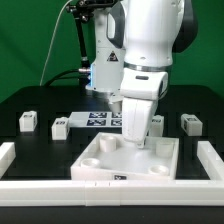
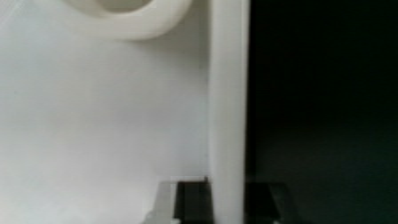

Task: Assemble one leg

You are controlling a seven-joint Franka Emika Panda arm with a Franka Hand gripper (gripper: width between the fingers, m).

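Note:
The large white square panel (image 1: 128,160) with round sockets lies at the front of the table. My gripper (image 1: 138,141) reaches down onto its far rim. In the wrist view the gripper (image 2: 228,192) has one dark finger (image 2: 192,204) on each side of the panel's raised edge (image 2: 228,100), shut on it. A round socket (image 2: 134,15) shows on the panel face. Small white tagged legs lie apart on the black table: two on the exterior view's left (image 1: 28,121) (image 1: 60,127) and two on its right (image 1: 190,123). None is held.
The marker board (image 1: 98,119) lies behind the panel, partly hidden by the arm. A low white border wall runs along the exterior view's left (image 1: 8,155), right (image 1: 213,156) and front (image 1: 110,192). A camera stand and cables stand at the back.

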